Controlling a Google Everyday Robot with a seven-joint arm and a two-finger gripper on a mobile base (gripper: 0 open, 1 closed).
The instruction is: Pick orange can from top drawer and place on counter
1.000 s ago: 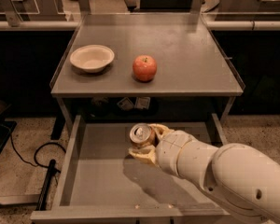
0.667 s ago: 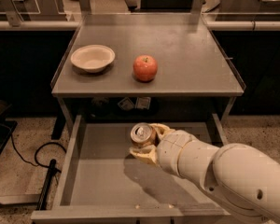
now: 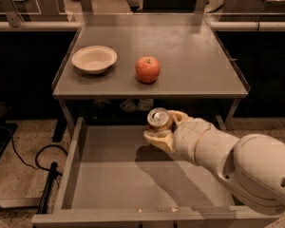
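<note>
Nearest us, the top drawer (image 3: 109,179) is pulled wide open, floor bare and grey. The big white arm (image 3: 237,165) comes in from the lower right, and at its tip the claw (image 3: 163,128) is clamped around the orange can (image 3: 159,119). The can sits upright in the grip, silver top showing, over the back part of the drawer, with a shadow on the floor beneath it. Just beyond is the tabletop (image 3: 194,56), front edge right behind the can. On it are a red apple (image 3: 147,69) near the middle and a pale bowl (image 3: 94,59) to its left, well apart.
</note>
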